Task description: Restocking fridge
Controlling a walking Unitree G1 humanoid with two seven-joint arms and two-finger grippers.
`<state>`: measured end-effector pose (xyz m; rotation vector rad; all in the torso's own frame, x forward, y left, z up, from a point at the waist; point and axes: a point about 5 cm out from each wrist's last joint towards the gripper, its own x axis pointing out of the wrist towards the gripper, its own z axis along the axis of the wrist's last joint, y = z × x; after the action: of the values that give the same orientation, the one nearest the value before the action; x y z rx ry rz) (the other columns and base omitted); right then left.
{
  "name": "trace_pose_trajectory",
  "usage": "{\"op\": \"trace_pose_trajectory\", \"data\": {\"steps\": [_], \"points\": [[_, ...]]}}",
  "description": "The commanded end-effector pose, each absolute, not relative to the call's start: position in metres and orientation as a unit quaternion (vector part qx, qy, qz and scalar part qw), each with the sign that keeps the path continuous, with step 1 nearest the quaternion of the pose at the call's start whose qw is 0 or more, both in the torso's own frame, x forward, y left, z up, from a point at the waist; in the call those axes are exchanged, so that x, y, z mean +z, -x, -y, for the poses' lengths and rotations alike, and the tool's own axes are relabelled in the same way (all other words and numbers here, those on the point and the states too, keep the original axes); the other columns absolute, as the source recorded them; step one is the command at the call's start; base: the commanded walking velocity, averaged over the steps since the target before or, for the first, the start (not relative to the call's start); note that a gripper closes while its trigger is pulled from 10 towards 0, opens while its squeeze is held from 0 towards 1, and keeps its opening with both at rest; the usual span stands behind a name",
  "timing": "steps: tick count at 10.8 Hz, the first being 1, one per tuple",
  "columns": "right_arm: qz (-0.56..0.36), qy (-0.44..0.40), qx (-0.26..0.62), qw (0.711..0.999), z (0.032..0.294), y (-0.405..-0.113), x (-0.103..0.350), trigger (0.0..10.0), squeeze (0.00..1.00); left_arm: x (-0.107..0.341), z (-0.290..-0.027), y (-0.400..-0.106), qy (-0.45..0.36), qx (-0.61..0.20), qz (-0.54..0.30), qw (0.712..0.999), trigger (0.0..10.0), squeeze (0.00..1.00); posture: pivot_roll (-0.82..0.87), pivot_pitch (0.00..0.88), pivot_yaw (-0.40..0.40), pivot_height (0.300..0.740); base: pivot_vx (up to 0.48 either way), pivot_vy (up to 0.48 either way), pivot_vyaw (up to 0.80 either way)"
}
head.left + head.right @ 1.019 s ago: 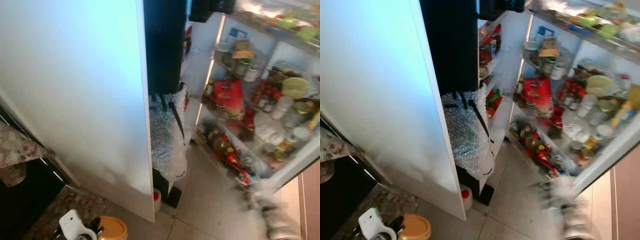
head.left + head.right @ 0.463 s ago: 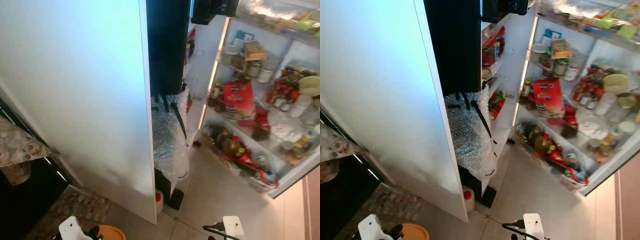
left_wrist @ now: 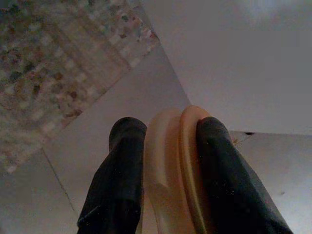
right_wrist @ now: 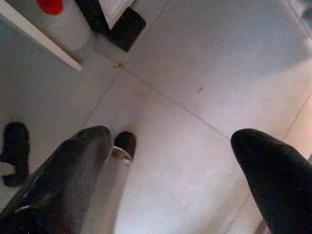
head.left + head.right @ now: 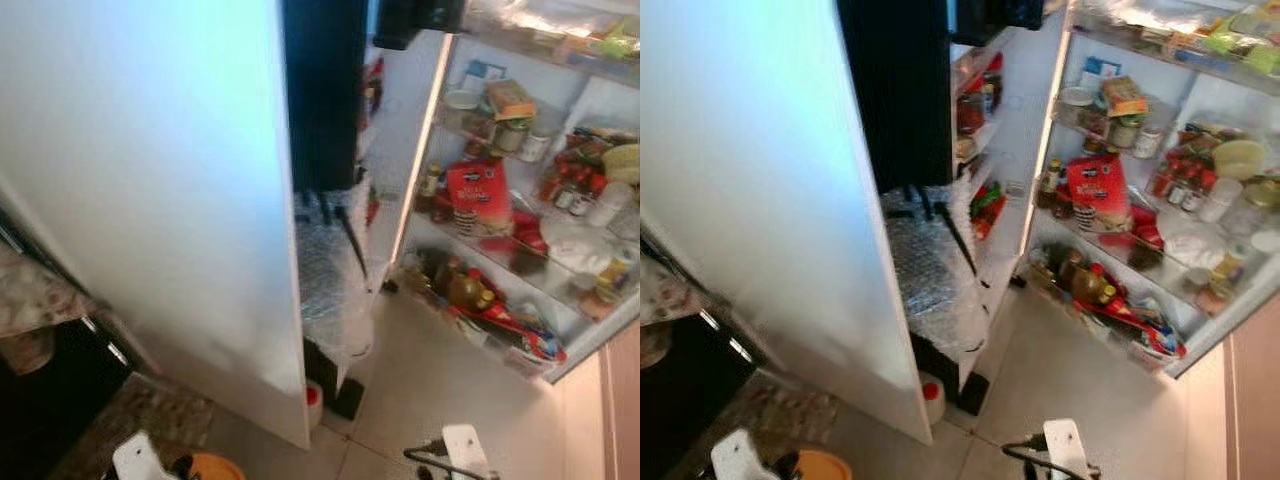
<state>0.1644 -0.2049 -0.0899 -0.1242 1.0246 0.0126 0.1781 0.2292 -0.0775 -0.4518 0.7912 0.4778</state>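
From where I stand, the robot faces the open fridge [image 5: 1040,150], with the big white door [image 5: 150,180] swung out on its left and the stocked door shelves [image 5: 1140,200] on its right. The left gripper [image 3: 165,161] is low, by the bottom left of the head views, and its two black fingers [image 3: 222,170] are clamped on a round tan container with an orange lid, edge-on between them. I can't tell exactly what that thing is. The right gripper [image 4: 170,161] hangs over the tiled floor [image 4: 195,73] with its fingers spread wide and nothing between them.

The step in hand looks like the approach: carrying the tan thing toward the fridge. Little of the restocking seems done yet, since the thing is in the gripper, not on a shelf.

To do it well:
- Keep the pinch firm; the grip is on a round container, so a tilt could let it slide out.
- Mind the white door's edge and the bubble wrap [image 5: 335,270] bulging from the lower compartment, both close to the left arm's path.
- The door shelves are crowded with jars and bottles [image 5: 1095,285], so pick a gap inside first.
- A red-capped jug [image 5: 313,402] and a dark slab sit on the floor at the fridge's foot; step short of them.
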Motion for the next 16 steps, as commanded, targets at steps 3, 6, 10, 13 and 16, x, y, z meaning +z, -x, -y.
{"op": "trace_pose_trajectory", "data": {"steps": [3, 6, 10, 13, 16], "points": [[-0.493, 0.044, -0.006, 0.869, 0.2071, -0.1598, -0.0914, 10.0, 0.0, -0.0816, -0.2292, -0.1699, 0.208, 0.228, -0.393, 0.866, 10.0, 0.0, -0.04, 0.0, 0.02, 0.74, 0.0, -0.315, 0.27], [-0.496, 0.057, 0.001, 0.867, 0.2044, -0.1573, -0.0929, 10.0, 0.0, -0.0815, -0.2303, -0.1697, 0.206, 0.228, -0.394, 0.866, 10.0, 0.0, -0.04, 0.012, 0.021, 0.74, 0.0, -0.322, 0.53], [-0.492, 0.056, 0.004, 0.869, 0.2028, -0.1598, -0.0921, 10.0, 0.0, -0.0816, -0.2301, -0.1695, 0.205, 0.228, -0.395, 0.866, 10.0, 0.0, -0.05, 0.023, 0.023, 0.74, 0.0, -0.324, 0.2], [-0.493, 0.057, 0.009, 0.868, 0.2004, -0.16, -0.0925, 10.0, 0.0, -0.0815, -0.2297, -0.1699, 0.205, 0.228, -0.395, 0.866, 10.0, 0.0, -0.05, 0.024, 0.023, 0.74, 0.0, -0.324, 0.8], [-0.495, 0.056, 0.012, 0.867, 0.2011, -0.159, -0.0927, 10.0, 0.0, -0.0815, -0.2296, -0.17, 0.205, 0.228, -0.394, 0.866, 10.0, 0.0, -0.05, 0.026, 0.022, 0.74, 0.0, -0.322, 0.8]]}}
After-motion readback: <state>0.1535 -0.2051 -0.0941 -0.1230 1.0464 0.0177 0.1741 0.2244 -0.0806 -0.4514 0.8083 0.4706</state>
